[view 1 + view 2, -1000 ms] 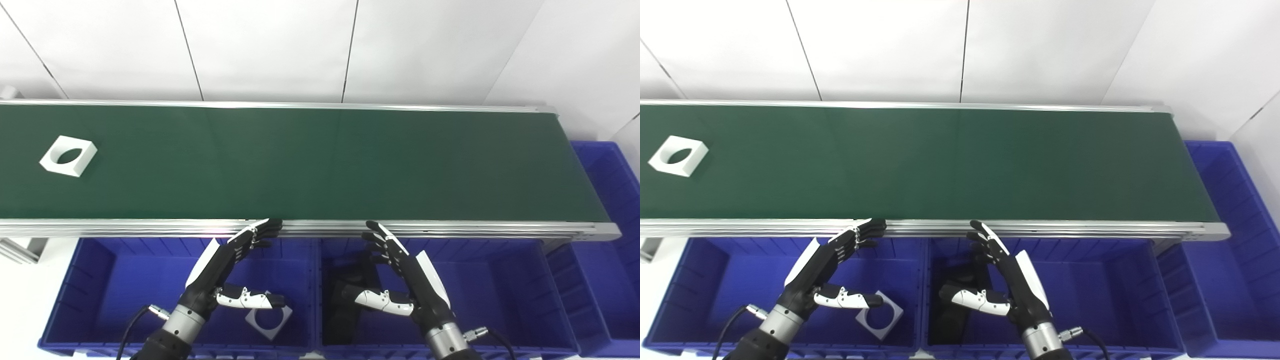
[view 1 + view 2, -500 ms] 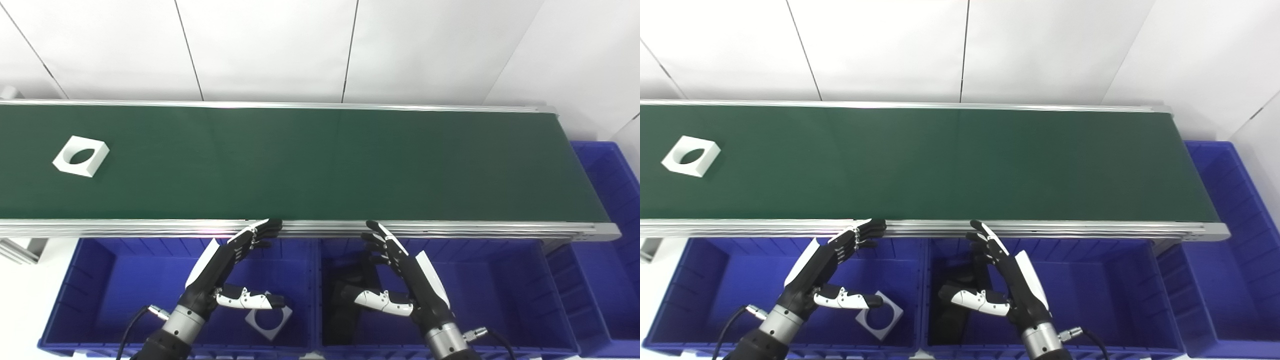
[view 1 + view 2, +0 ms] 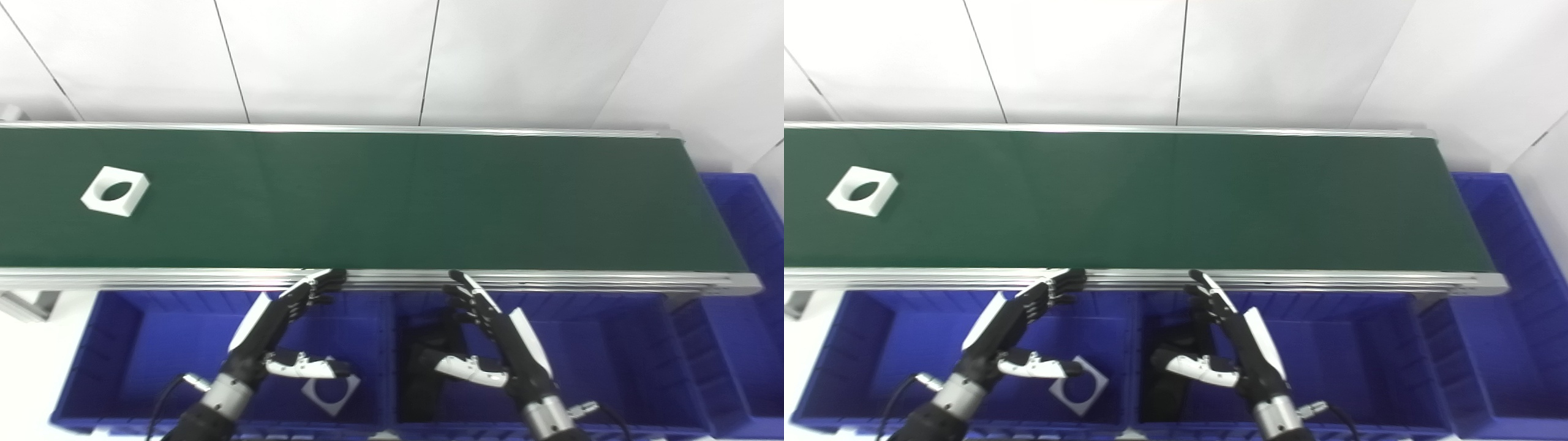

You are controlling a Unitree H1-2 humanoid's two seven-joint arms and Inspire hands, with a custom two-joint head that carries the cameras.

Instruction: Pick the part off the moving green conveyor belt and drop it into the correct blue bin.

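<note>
While both hands wait empty, fingers spread, over the blue bins (image 3: 122, 343) at the belt's near edge, left hand (image 3: 278, 334) and right hand (image 3: 496, 343), the white part (image 3: 115, 191) lies near the green conveyor belt's (image 3: 398, 202) left end; a mistimed reach risks a miss.

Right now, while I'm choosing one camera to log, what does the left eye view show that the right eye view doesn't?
Only the left eye view: a grey fitting at the far left edge. Only the right eye view: more of the end bin. Both: the white square part on the green belt, and the open left hand and right hand above the front bins.
</note>
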